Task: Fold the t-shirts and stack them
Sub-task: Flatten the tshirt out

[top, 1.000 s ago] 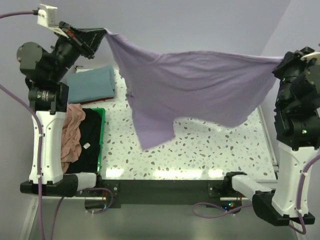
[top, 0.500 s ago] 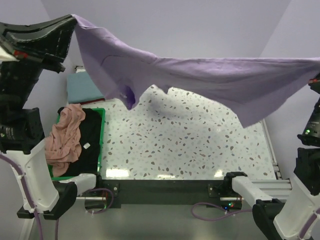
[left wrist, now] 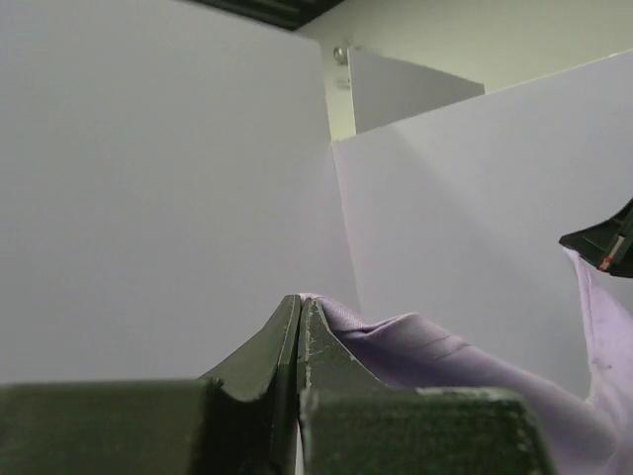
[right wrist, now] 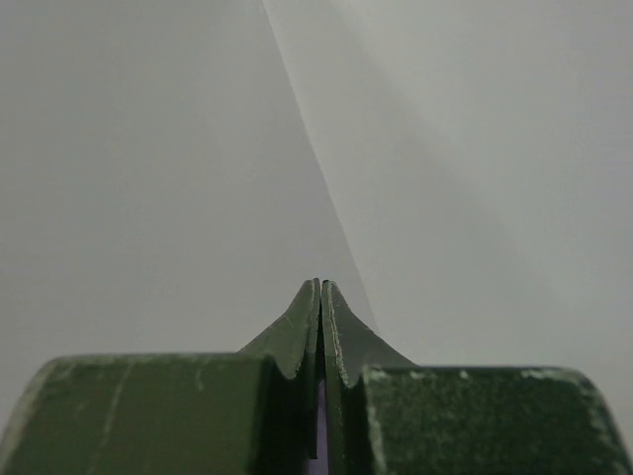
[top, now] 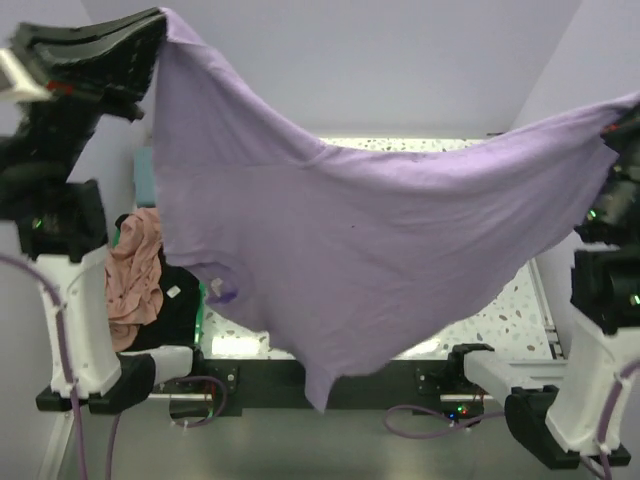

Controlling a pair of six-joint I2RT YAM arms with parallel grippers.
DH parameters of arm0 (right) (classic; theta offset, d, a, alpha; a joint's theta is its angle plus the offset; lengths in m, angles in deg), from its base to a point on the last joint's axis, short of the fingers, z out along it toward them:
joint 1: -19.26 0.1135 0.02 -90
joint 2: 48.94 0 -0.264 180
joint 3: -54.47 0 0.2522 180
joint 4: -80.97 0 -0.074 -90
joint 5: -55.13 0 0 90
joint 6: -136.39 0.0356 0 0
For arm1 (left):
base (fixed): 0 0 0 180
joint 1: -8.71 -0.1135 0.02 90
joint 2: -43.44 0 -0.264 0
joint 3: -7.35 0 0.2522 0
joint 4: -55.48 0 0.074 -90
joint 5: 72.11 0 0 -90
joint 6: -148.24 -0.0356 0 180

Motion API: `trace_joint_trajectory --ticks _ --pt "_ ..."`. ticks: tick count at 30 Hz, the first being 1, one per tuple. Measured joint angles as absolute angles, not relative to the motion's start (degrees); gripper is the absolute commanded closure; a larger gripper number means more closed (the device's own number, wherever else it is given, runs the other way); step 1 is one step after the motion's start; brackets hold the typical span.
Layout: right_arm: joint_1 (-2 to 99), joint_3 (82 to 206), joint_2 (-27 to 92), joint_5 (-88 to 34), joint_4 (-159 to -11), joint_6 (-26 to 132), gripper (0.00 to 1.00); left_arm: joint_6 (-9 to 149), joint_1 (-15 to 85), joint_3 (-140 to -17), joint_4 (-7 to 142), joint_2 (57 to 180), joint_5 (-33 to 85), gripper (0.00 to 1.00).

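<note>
The lavender t-shirt [top: 350, 240] hangs spread high over the table [top: 510, 305], one edge pinched by the left end effector [top: 155, 25] and the other by the right end effector [top: 625, 108]. The green bin [top: 204, 288] holds the black t-shirt [top: 180, 305], with the salmon t-shirt [top: 135, 265] heaped at its left. Only the wrist views show each pair of fingers pressed together on lavender cloth.

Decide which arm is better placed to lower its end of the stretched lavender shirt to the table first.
Right, probably. The left end effector and right end effector are both shut on the lavender t-shirt, but the left is raised high towards the camera; the right appears lower.
</note>
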State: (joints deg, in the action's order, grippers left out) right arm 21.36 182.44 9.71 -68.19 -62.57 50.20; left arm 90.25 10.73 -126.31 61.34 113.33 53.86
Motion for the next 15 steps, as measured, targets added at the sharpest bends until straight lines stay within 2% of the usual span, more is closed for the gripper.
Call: trace_joint_trajectory --ticks 6,7,8,9,10,11,12,13,14,15 --pt "21.3 176.7 25.0 -67.8 -65.1 51.9 1.00 93.6 10.8 -115.6 53.1 128.5 56.9 1.00" --pt "21.2 175.9 28.3 -67.7 -65.1 52.5 1.00 93.6 11.0 -114.2 52.8 133.1 57.0 0.95" --pt "21.1 175.0 32.2 -67.7 -65.2 53.2 1.00 93.6 11.2 -113.2 52.6 137.4 57.2 0.80" --pt "21.2 173.3 35.8 -67.4 -65.3 54.0 1.00 93.0 11.5 -112.5 52.7 141.2 57.2 0.39" --pt "21.2 171.1 39.0 -67.3 -65.0 54.8 1.00 92.5 11.8 -112.1 53.1 145.9 57.3 0.24" --pt "21.2 168.3 41.6 -67.3 -65.1 55.6 0.85 91.6 12.2 -111.9 54.2 150.5 57.1 0.04" --pt "21.2 165.7 43.9 -67.3 -64.3 56.6 0.71 90.5 12.7 -111.8 55.7 154.9 56.8 0.00" --pt "21.2 164.1 46.2 -67.4 -62.7 57.5 0.59 89.8 13.2 -111.7 57.3 158.9 56.4 0.00" --pt "21.2 163.4 47.9 -67.6 -61.5 58.4 0.40 89.2 13.6 -111.5 58.9 161.6 56.0 0.00" --pt "21.1 163.3 49.7 -67.8 -59.9 59.3 0.34 88.4 14.2 -110.8 60.7 164.5 55.3 0.00"
